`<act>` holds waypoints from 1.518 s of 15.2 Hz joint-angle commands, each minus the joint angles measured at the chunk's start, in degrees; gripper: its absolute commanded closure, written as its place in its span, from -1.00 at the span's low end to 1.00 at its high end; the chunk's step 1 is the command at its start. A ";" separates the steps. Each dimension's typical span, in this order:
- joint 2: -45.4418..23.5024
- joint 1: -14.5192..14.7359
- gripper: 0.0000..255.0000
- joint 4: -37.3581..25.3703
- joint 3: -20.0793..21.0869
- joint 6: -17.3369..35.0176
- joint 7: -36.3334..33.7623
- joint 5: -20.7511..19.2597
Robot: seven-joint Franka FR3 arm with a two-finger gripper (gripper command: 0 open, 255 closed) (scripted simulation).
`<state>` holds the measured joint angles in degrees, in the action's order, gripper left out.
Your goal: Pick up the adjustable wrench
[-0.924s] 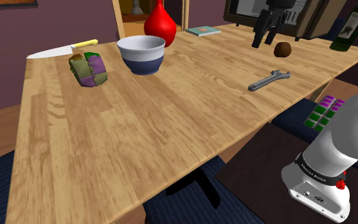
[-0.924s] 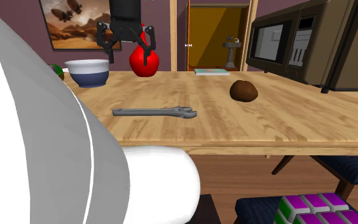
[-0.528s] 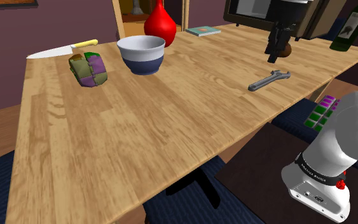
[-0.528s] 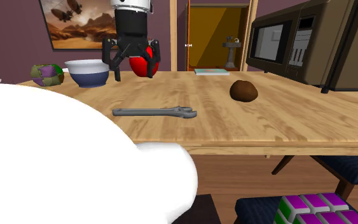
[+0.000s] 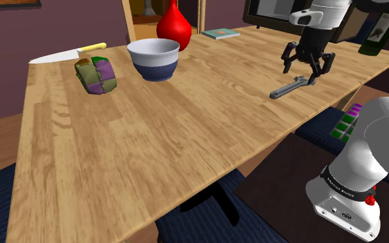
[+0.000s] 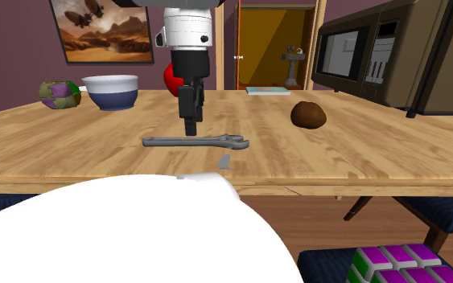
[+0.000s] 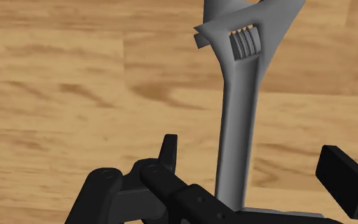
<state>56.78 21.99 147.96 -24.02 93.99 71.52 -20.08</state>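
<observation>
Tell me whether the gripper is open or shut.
Open. In the wrist view the gripper has its fingers apart, either side of the wrench handle, not touching it.

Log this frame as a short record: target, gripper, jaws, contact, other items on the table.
target: grey adjustable wrench, flat on the wooden table
gripper: black gripper low over the wrench handle
jaws: open, one each side of the handle
contact: none seen; wrench not lifted
others: blue-and-white bowl, red vase, knife, brown lump
</observation>
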 commanded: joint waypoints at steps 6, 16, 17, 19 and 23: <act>0.37 -0.39 -1.00 5.00 -2.23 4.68 1.08 -2.21; 0.31 -0.34 1.00 4.87 -2.18 4.61 1.06 -2.15; 0.38 -0.38 1.00 5.00 -2.24 4.67 1.07 -2.21; 0.32 -0.13 1.00 3.50 -1.68 3.25 1.14 -1.66; -0.01 0.35 1.00 0.40 -0.64 0.49 1.31 -0.63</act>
<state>57.01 22.16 149.25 -24.90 95.13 72.80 -21.00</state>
